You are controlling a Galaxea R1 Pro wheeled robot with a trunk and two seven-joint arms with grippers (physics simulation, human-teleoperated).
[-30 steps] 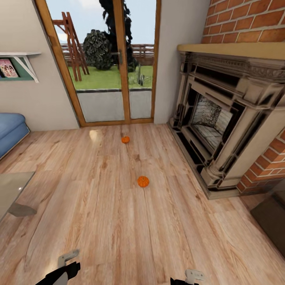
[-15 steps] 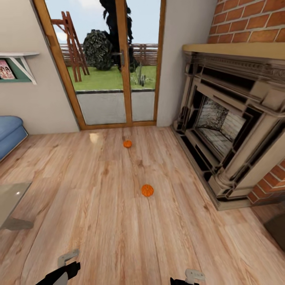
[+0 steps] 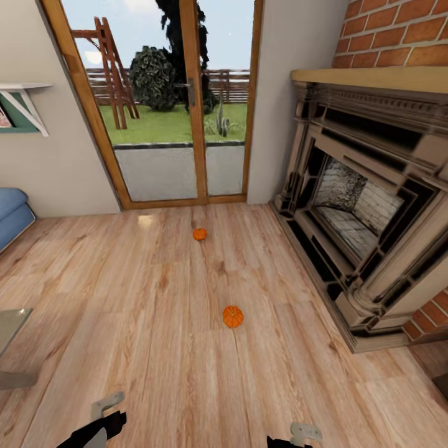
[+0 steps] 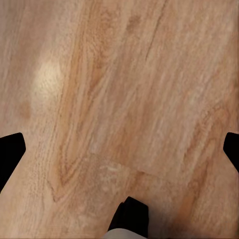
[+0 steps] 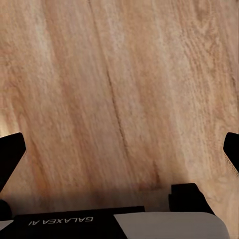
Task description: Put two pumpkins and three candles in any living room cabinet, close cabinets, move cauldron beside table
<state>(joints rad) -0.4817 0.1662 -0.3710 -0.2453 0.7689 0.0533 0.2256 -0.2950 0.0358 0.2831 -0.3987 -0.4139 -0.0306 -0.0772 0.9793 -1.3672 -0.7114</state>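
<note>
A wood plank floor point(image 3: 155, 348) runs to a glass patio door point(image 3: 168, 106), with an ornate fireplace point(image 3: 367, 205) at right. Two orange pumpkins sit on the floor, well apart: the nearer pumpkin point(image 3: 233, 316) ahead, the farther pumpkin point(image 3: 199, 234) near the door. Left gripper point(image 4: 119, 149) and right gripper point(image 5: 119, 154) hang over bare floor, fingers spread wide, holding nothing.

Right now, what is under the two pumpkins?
Both pumpkins, the near one and the far one, sit on the bare wood floor. The spots directly beneath them are covered.
</note>
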